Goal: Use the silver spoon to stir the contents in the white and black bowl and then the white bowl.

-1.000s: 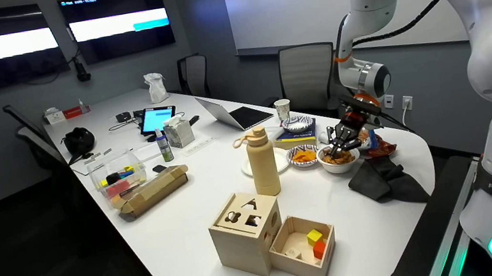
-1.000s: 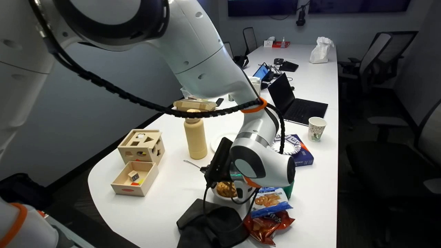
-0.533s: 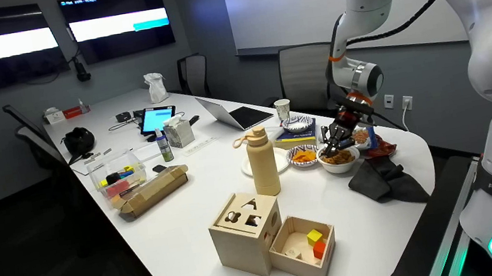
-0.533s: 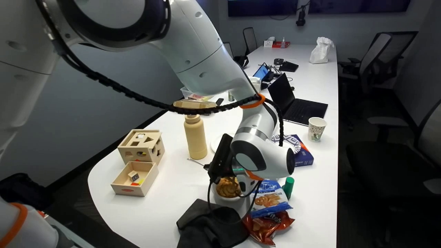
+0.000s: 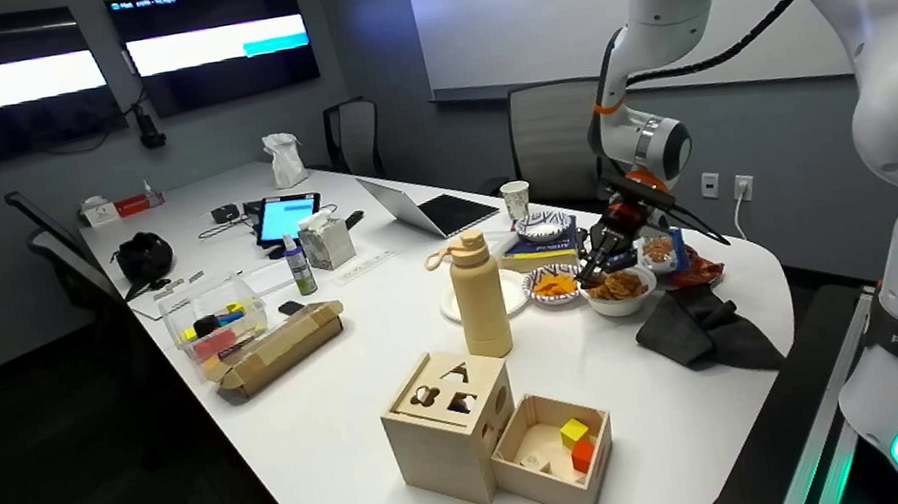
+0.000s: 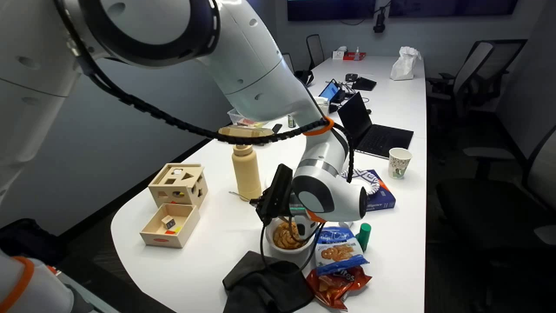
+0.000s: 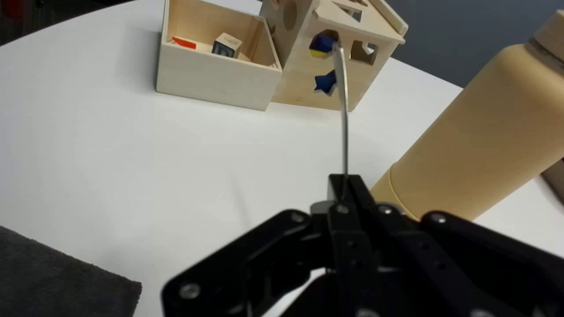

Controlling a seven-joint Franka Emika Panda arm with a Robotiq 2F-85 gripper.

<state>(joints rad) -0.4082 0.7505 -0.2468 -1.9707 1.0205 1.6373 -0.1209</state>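
Slightly across move the fingers [image 7: 345,233], near the white bowl's rim beside the white and black bowl [image 5: 554,300], pinched around the silver spoon [image 7: 344,105]! Slim metal: likely light, stiff, slippery; a firm hold mid-handle should curb twisting.

One silver metal spoon [image 7: 343,97], one plain round white bowl [image 5: 617,309], two round dark-patterned bowls [image 5: 554,300], one tan cylindrical bottle [image 5: 482,309], two pale wooden boxes [image 5: 438,456], two glossy snack bags [image 6: 339,247] and one patterned paper cup [image 5: 516,200] appear at one white table [image 5: 394,330].
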